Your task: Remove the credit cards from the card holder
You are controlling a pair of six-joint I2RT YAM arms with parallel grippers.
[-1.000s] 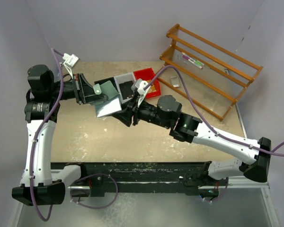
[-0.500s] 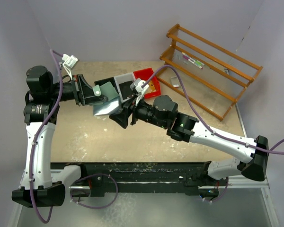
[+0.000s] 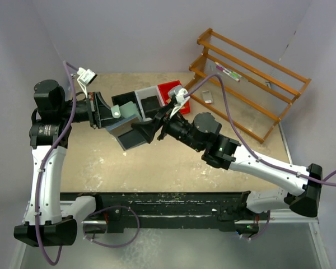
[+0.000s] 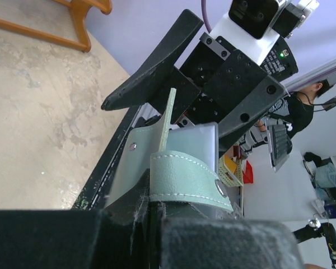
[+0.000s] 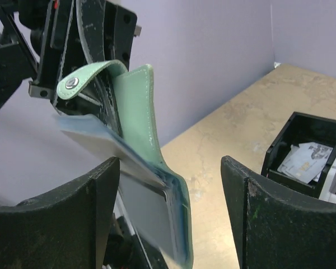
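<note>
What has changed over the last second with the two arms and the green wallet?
The right gripper, open, shifted slightly toward the table's far edge. The card holder now hangs open lower, with its pages dropped toward the near side. The left gripper kept its clamp on the cover. The red bin and wooden rack stayed put.

No legible text, brand, number or sign is found in any view. Print is seen on the credit cards (image 5: 305,159) in the black bin (image 5: 279,150); it is too small to be read.
</note>
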